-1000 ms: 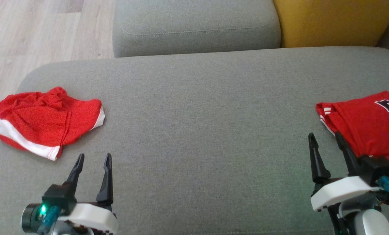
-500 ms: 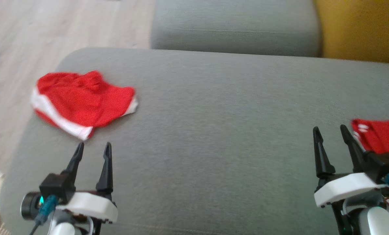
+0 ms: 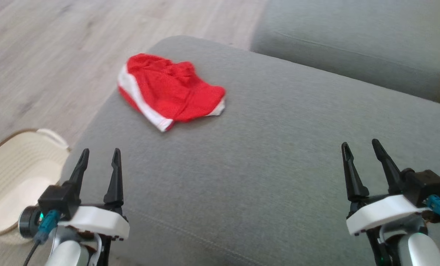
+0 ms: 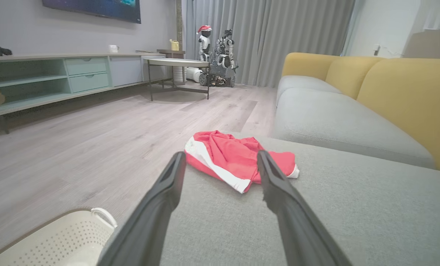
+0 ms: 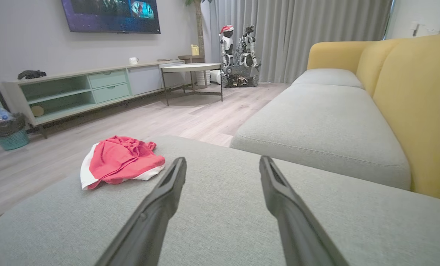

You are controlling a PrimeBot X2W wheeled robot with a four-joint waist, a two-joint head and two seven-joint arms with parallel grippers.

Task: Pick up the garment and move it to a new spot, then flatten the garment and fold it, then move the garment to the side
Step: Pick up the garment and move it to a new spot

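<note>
Looks like nothing's begun: the red garment (image 3: 172, 90) lies crumpled on the grey cushion (image 3: 264, 159), ahead of the left gripper (image 3: 100, 151) and well left of the right gripper (image 3: 360, 144), both spread wide and empty, so pickup, flattening, folding and setting aside are all to come.

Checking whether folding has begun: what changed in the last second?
The head camera swung left; nothing itself moved. The shorts now sit nearer mid-picture, and a basket has come into view at lower left. Nothing was taken or let go. The left hand and right hand stay open and empty over the sofa.
</note>
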